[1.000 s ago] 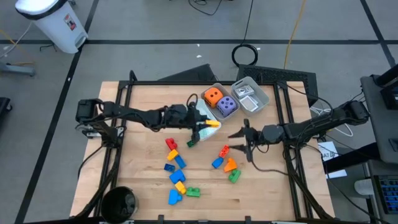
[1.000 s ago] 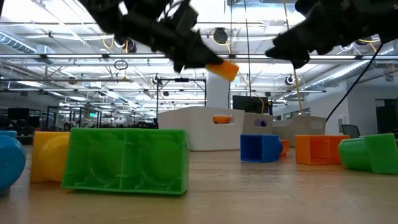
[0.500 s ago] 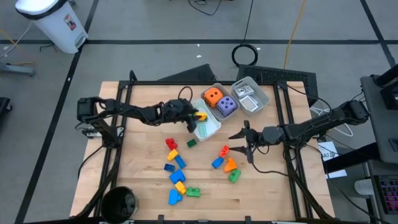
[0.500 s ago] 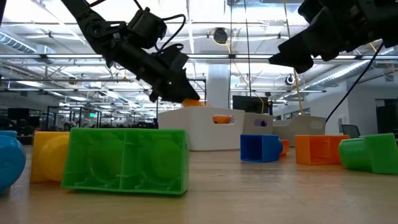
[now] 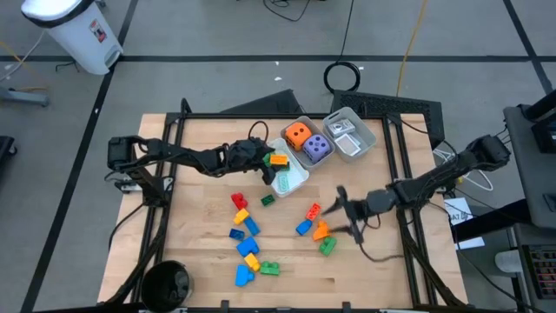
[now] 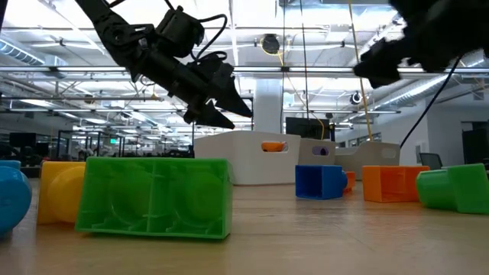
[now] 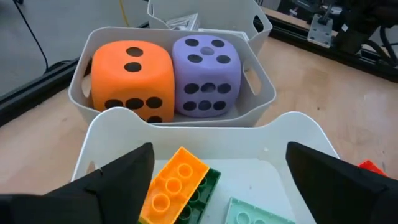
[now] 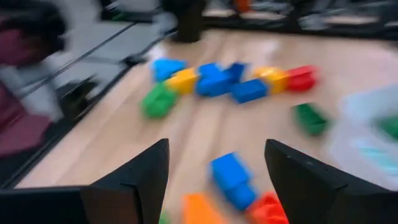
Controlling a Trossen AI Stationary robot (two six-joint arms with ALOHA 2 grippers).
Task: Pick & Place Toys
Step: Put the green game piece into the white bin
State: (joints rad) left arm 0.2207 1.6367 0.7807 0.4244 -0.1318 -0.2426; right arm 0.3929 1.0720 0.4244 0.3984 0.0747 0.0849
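My left gripper point(image 7: 219, 155) stands open just over the near white tray point(image 7: 298, 134). Between and below its fingers an orange brick point(image 7: 171, 186) lies in that tray, resting on a green brick point(image 7: 208, 186); in the high view the orange brick point(image 5: 278, 160) shows at the tray's far end. Behind it, a second white tray holds the orange die point(image 7: 130, 74) and the purple die point(image 7: 208, 74). My right gripper point(image 8: 217, 155) is open and well above the right cluster of bricks, with a blue brick point(image 8: 230, 177) ahead of its fingers. It is blurred in the high view point(image 5: 340, 209).
A red, yellow and blue run of bricks point(image 5: 245, 233) lies on the table's near middle, and a small green brick point(image 5: 268, 200) lies by the tray. Red point(image 5: 313, 209), blue point(image 5: 303, 227), orange point(image 5: 321, 230) and green point(image 5: 327, 246) bricks lie by my right gripper. A light grey tray point(image 5: 352, 135) stands at the far right.
My left gripper carried the orange brick away from the table's near edge and down over the white tray, then opened and let it go; the brick now lies in the tray. My right gripper has gone toward the near edge, well above the right cluster of bricks.
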